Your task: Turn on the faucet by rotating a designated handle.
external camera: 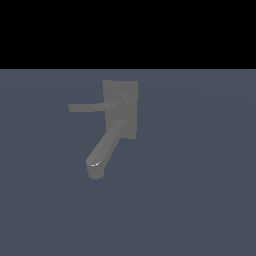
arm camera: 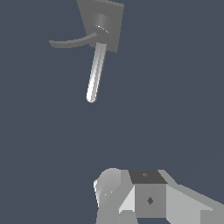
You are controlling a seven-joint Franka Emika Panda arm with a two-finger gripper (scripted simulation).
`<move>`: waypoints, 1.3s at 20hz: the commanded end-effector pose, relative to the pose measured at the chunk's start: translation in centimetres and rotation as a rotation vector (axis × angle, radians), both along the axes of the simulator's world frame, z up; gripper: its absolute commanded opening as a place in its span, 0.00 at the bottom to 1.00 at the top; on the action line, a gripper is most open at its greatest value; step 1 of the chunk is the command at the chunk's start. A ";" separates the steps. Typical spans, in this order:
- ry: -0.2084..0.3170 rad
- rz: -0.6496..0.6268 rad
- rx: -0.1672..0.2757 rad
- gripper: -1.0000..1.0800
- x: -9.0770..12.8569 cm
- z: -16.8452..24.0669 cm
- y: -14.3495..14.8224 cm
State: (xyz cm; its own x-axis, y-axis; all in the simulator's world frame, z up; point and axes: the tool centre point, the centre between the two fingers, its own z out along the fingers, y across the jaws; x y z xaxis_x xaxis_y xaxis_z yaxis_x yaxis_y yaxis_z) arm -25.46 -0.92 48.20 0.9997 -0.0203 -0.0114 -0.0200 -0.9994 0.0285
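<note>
Matte grey all over, the faucet (external camera: 120,110) stands on the blue-grey floor (external camera: 200,200), a flat rectangular base plate (external camera: 131,90) carrying a round hub; from that hub the handle (external camera: 87,107), a thin curved bar, runs level toward the exterior view's left, while the thicker spout (external camera: 105,147) slants down and away from the plate to its downturned tip; the two are well apart at their free ends and meet only at the plate.

In the wrist view the same fixture (arm camera: 101,24) sits far off across bare floor, a bright straight tube (arm camera: 96,72) reaching out from the plate and a thin curved arm (arm camera: 72,42) sweeping to one side; which of these is the lever I cannot tell for certain from this angle, since the foreshortening is strong.

The gripper (arm camera: 131,197) shows only as pale blocky shapes at the near edge of the wrist view and does not appear in the exterior view at all; its fingertips are out of frame, so whether it is spread or closed I cannot tell; it holds nothing visible.

The deciding relation, as I judge it: the faucet lies straight ahead of the tool and well apart, so the approach is not yet made; the bar's long axis is what the fingers must meet crosswise, near its free end, where a push turns it most easily.
</note>
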 end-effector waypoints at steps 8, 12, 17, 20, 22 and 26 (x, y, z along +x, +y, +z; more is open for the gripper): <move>-0.006 -0.015 -0.028 0.00 0.7 0.0 -0.6; -0.028 -0.022 -0.071 0.00 1.0 0.5 -0.9; -0.079 -0.031 -0.163 0.00 1.4 1.9 -1.4; -0.122 -0.037 -0.242 0.00 1.8 3.1 -1.7; -0.156 -0.042 -0.306 0.00 2.0 4.1 -1.9; -0.233 -0.049 -0.462 0.00 2.6 6.6 -2.1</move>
State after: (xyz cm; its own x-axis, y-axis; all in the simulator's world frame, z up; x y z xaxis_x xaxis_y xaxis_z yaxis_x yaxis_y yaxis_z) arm -23.06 -2.98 53.79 0.9789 -0.0281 0.2026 -0.1098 -0.9079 0.4046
